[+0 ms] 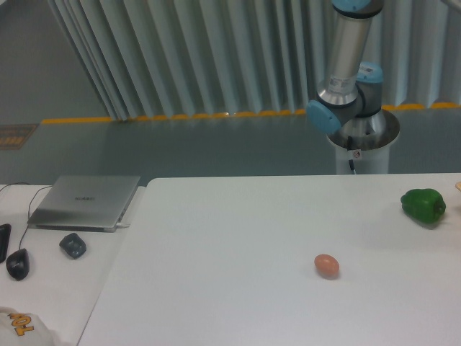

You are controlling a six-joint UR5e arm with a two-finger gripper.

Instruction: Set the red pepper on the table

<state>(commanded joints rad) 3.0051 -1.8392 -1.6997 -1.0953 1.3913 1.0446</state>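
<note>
Worktop (216, 288) carries a brown egg (326, 266) near centre and a green pepper (423, 205) at three o'clock. We see neither the red pepper nor the jaws; only the arm (349, 65) shows at one o'clock.

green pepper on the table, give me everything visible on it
The green pepper is a small, glossy, lumpy bell pepper, dark green with a soft highlight on top. It rests on the white table near the right edge, casting a faint shadow below. Nothing else touches it; the egg lies well apart, nearer the camera and to its left.
</note>
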